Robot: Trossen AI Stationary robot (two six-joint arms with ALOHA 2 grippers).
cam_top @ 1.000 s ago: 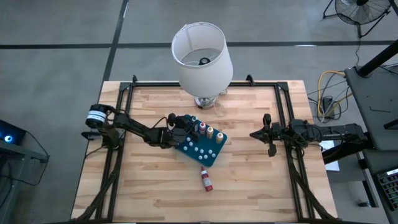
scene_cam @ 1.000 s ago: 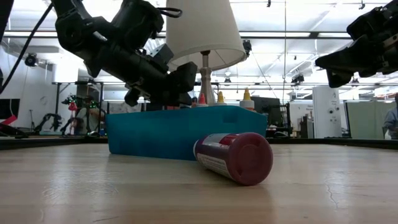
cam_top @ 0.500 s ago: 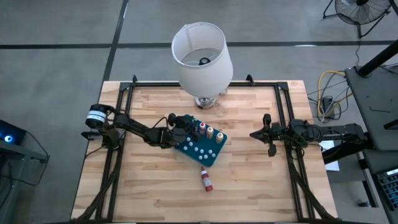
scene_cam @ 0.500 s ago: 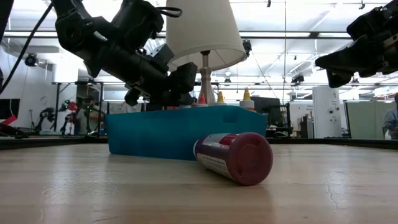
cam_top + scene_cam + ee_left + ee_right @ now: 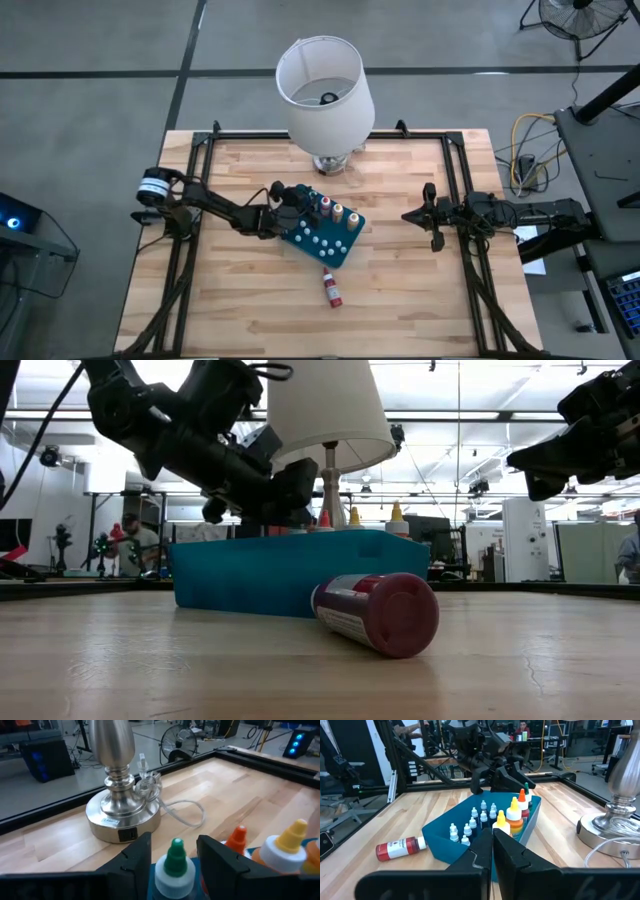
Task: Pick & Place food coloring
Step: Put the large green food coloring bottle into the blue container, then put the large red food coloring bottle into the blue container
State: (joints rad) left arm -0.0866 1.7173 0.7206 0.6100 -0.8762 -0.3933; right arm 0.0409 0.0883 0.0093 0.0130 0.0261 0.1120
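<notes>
Green-capped food coloring bottle (image 5: 175, 867) stood between the left tool's (image 5: 172, 851) parted fingers — right tool (image 5: 431, 216) together.

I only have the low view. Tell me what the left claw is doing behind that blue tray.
Observer: The left claw is open, with its fingers on either side of the green bottle; whether they touch it I cannot tell.
Operator: Say what stands next to that bottle.
Observer: An orange-tipped bottle and a yellow-tipped bottle stand beside it in the blue tray.
Operator: Report the right arm.
Observer: The right claw is shut and empty, off to the right of the tray.
Operator: Anything else in the tray?
Observer: Rows of small white-capped bottles fill its other side.
</notes>
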